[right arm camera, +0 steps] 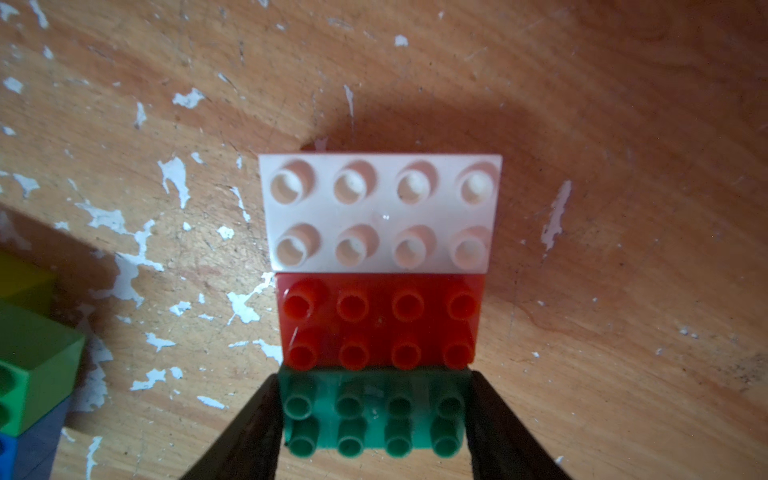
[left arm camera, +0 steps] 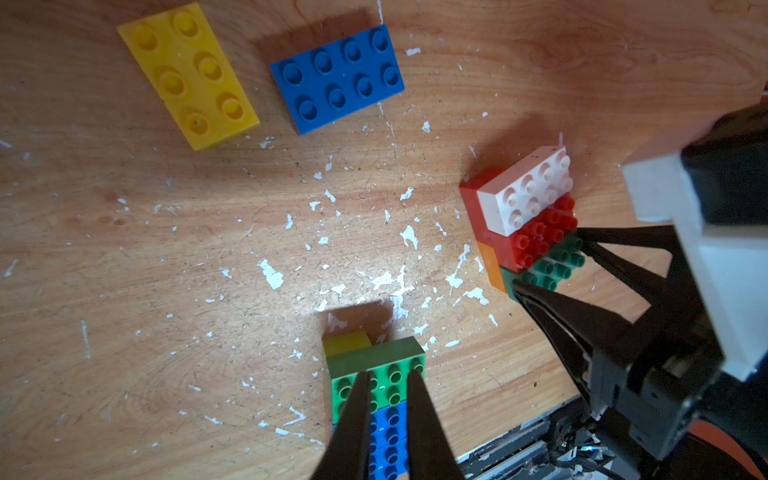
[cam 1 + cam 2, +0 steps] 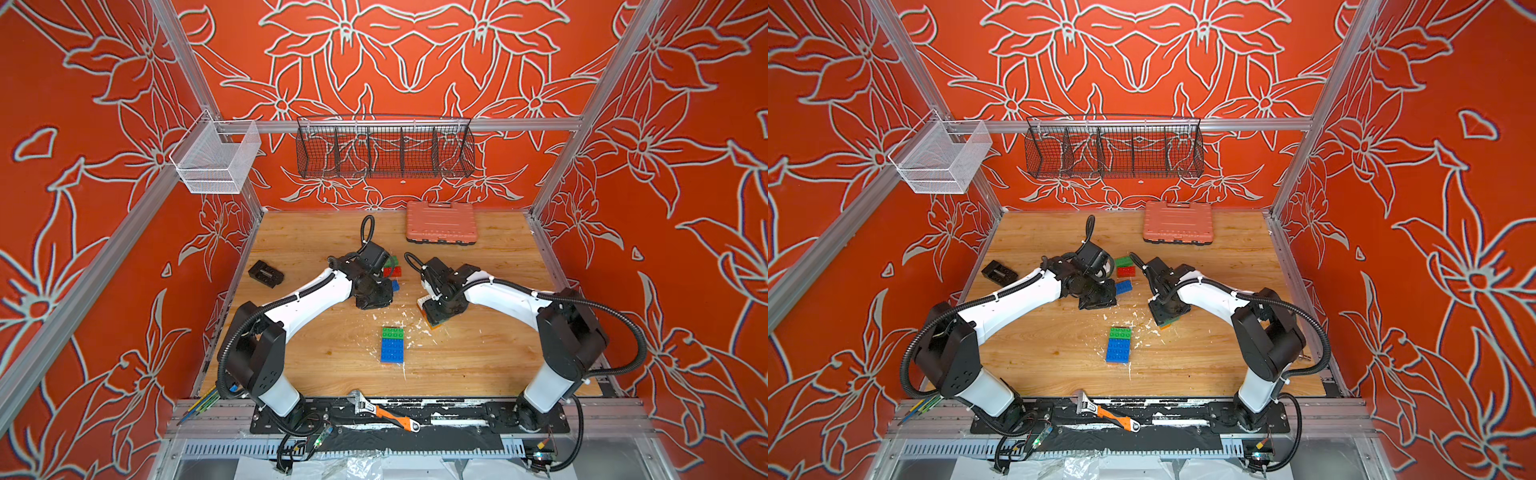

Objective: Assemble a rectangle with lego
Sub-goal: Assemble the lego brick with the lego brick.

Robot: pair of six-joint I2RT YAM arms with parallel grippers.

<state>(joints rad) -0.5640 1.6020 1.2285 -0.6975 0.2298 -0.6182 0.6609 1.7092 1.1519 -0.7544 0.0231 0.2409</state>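
The lego is small, hard and light. The sides are smooth, so a brick can slip. The bumps can pop apart if a brick gets pulled crooked. I think the flat sides are the best place to hold.

The right gripper (image 1: 374, 386) is open about as wide as one brick is long. Its jaws press on the two short ends of the dark green brick (image 1: 374, 411). Just past the jaw tips, the red brick (image 1: 378, 322) touches the dark green one, and then comes the white brick (image 1: 380, 212). An orange brick (image 2: 488, 262) sits under them. The clump seems to rest on the table (image 3: 478, 365).

The green and blue stack (image 3: 392, 345) lies near both sets of jaws and touches neither. It looks like the start of the rectangle.

The left gripper (image 2: 388, 376) is almost closed, with only a thin gap, and it holds nothing. Near its jaws lie a blue plate (image 2: 336, 77) and a yellow plate (image 2: 187, 75). They are thin and flat, so probably harder to grab.

The pink case (image 3: 441, 222) and the black block (image 3: 266, 273) are far from both jaws. Nothing stands between the clump and the stack.
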